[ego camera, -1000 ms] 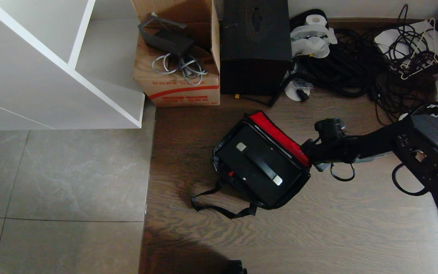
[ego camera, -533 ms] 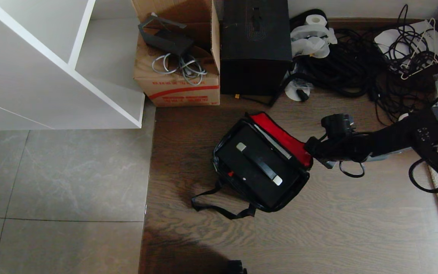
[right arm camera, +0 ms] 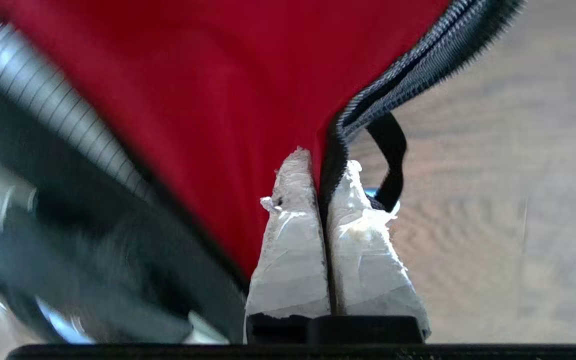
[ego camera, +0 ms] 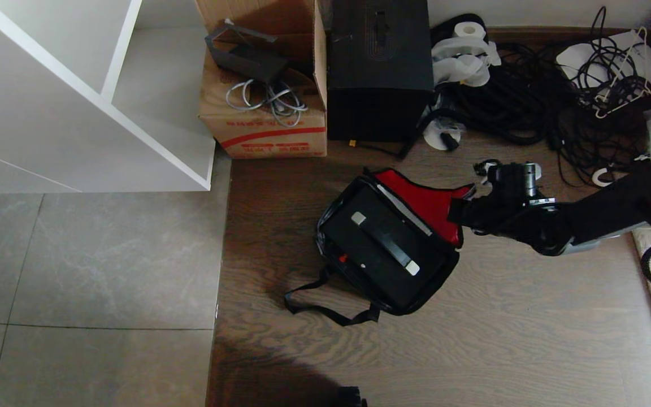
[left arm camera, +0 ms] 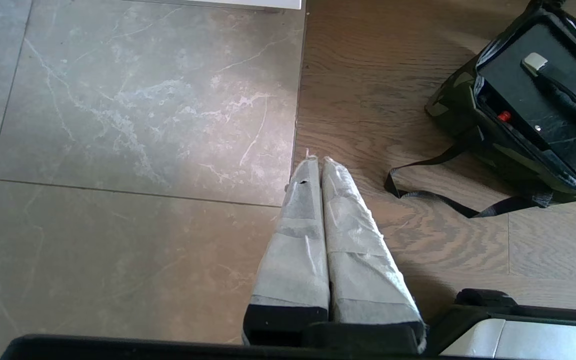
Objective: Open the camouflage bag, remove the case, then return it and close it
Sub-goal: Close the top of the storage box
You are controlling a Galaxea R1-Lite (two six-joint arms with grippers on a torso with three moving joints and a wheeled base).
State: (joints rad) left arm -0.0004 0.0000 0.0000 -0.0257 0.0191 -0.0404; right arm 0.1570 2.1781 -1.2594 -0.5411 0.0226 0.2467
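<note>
Since a second ago the right gripper has clamped its fingers on the camouflage bag flap's zipper edge, dragging the red lining wider. Bag's on the wood floor with the case inside. Left gripper, fingers clenched, empty, only shows in its wrist view.

Cluttered storeroom: cable heaps, cardboard box, shelving.

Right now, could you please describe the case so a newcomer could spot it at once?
On the wooden floor, before the cardboard box, lies the open camouflage bag with red lining. The case lies inside: flat, black, with silver-ended handle, unlike the taller black box behind.
</note>
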